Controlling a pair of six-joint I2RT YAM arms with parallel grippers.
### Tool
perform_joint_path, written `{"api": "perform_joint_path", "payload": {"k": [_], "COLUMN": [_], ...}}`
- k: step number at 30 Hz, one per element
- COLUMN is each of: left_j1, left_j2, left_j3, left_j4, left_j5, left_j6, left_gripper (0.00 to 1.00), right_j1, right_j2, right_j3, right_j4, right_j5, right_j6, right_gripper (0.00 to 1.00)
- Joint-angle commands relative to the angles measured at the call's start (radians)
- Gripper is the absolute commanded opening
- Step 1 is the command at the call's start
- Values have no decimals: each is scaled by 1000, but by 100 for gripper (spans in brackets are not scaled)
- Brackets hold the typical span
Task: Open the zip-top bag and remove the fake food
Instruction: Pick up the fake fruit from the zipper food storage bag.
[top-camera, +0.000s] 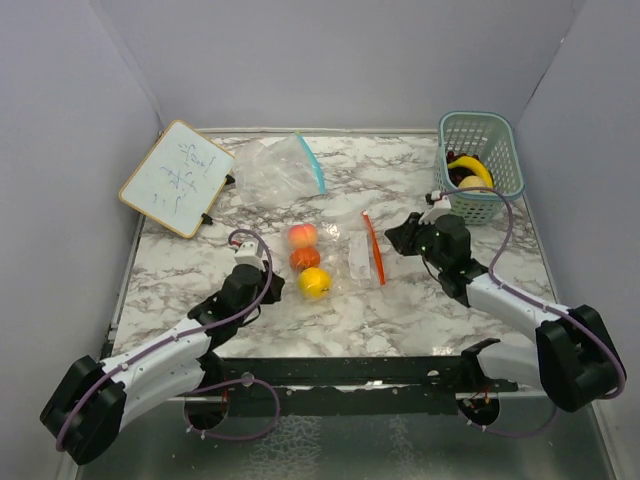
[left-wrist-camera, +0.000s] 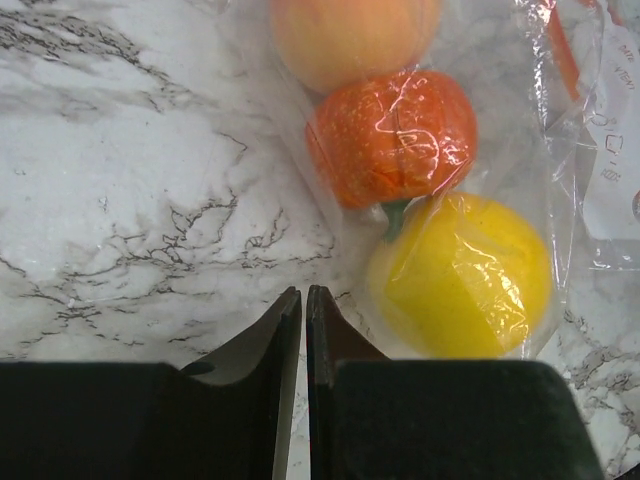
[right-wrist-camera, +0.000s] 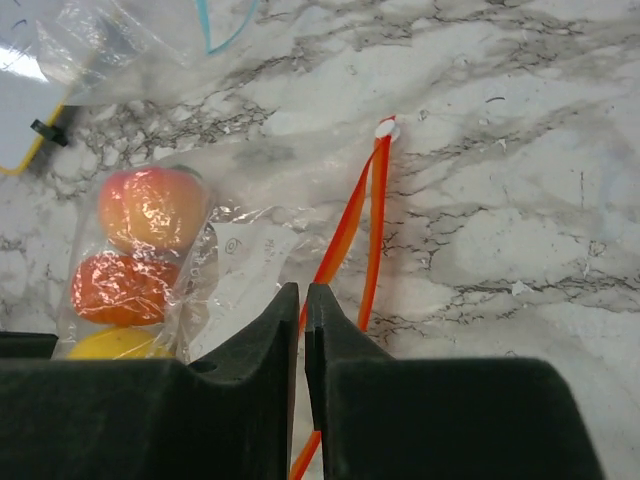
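Both pincers closed at the ends of the zip-top bag, the fake food inside it.

A whiteboard leans at the 10 o'clock corner of the desk, with a second clear bag with a blue strip at 12. The left pincer has its jaws drawn together to a thin slit at the bag's left edge; I cannot tell whether film is caught. In a row at its 1 o'clock lie the lemon, the pumpkin and the peach, all under plastic. The right pincer is shut above the orange zip strip, which runs behind its fingers. A teal basket holding a banana stands at 2 o'clock, behind the right arm.
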Motion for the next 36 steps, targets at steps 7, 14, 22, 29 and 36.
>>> {"api": "perform_joint_path", "payload": {"k": [7,14,22,29,36], "left_j1": [4,44,68,71,71], "left_j2": [63,124,163,33,132], "left_j3": [-23,-1,-20,-16,-55], "left_j4": [159,254,363,263,401], "left_j5": [74,114,198,154,209], "left_j6": [-101,-119,-181,-175,-229], "left_gripper": [32,51,60,57,52], "right_j1": [1,1,1,1,1], "right_j2": [48,81,100,100,121], "right_j3": [-84,-131,-138,-151,-144], "right_j4": [54,106,103,106,113], "right_j5": [29,-9,10,3,-2], "right_j6": [37,51,40,58,60], "right_gripper": [19,22,23,23,23]}}
